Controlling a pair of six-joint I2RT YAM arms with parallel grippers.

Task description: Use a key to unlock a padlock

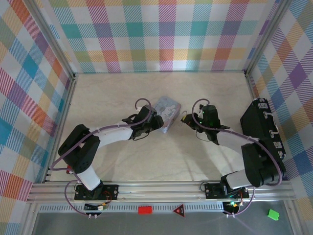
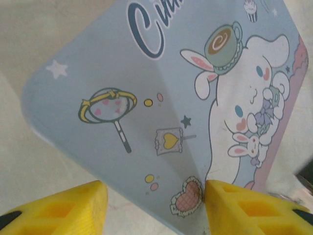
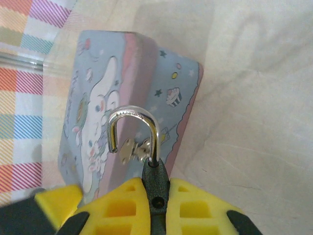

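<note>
From above, the left gripper [image 1: 155, 121] reaches in from the left to the tin [image 1: 168, 108] at mid-table [image 1: 161, 166], and the right gripper [image 1: 187, 120] comes at the tin's other side, the two arms close together with the tin between them. At the left wrist, the yellow pads [image 2: 234, 205] stand about half apart with the tin's near corner between them. The right pad is against the tin's edge and the left is touching or just beside it, so I judge that this hand clamps the tin to steady it. At the right wrist, the jaws are pinched nearly together on the black body of the padlock [image 3: 155, 188], right in front of the tin. Its silver shackle [image 3: 133, 113] arches up from the body. The right leg runs into the body and the left leg looks to end free in the air, so the lock seems sprung, though the angle leaves some doubt. A small silvery piece [image 3: 131, 151] sits inside the arch against the tin; whether it is a hasp or the key I cannot tell. The work looks to be at the unlocking step or just past it. The next move calls for the left hand to let go of the tin and the right hand to carry the tiny lock away with care, so that it does not slip from its grip.
</note>
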